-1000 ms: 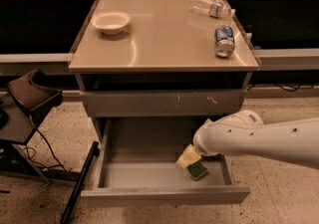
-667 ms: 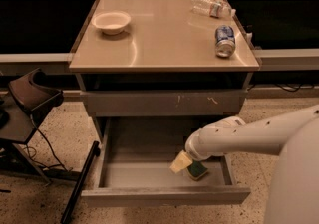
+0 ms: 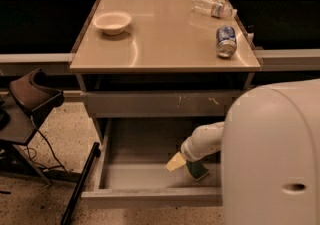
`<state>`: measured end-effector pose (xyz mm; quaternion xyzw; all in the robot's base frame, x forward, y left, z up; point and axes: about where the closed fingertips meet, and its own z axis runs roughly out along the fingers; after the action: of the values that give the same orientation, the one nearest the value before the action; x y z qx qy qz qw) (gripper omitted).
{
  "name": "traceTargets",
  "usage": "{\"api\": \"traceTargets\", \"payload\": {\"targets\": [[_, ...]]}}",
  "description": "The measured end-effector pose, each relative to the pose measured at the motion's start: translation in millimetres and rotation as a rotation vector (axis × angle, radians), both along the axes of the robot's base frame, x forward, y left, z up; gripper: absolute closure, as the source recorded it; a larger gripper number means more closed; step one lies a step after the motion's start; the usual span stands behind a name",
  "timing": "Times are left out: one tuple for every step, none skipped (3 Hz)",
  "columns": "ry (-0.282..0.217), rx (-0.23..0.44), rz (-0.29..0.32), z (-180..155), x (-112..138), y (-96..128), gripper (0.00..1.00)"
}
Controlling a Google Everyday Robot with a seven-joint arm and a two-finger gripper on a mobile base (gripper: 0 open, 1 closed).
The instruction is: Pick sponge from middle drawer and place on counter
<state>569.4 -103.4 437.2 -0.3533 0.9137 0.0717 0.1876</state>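
Note:
The middle drawer [image 3: 150, 198] is pulled open below the counter [image 3: 165, 39]. The sponge [image 3: 198, 170] lies dark green face up on the drawer floor at the right, partly hidden by my arm. My gripper [image 3: 179, 161] is down inside the drawer, right at the sponge's left end, with a pale yellow tip showing. It does not grip the sponge; whether it touches it cannot be seen. My white arm [image 3: 272, 154] fills the right foreground and hides the drawer's right side.
On the counter are a white bowl [image 3: 112, 21] at the back left, a soda can [image 3: 226, 41] at the right and a water bottle [image 3: 212, 7] lying at the back right. A scratched closed drawer front [image 3: 160, 103] sits above the open drawer. A black stand [image 3: 35, 96] is at the left.
My arm has swung toward the camera and now covers the right foreground. The gripper has shifted slightly left and come down to the sponge, which has not moved.

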Motion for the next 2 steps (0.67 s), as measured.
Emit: {"api": "traceTargets", "payload": {"targets": [[-0.024, -0.024, -0.159, -9.1, 25.0, -31.6, 0.0], [-0.024, -0.023, -0.158, -9.2, 24.9, -31.3, 0.0]]}}
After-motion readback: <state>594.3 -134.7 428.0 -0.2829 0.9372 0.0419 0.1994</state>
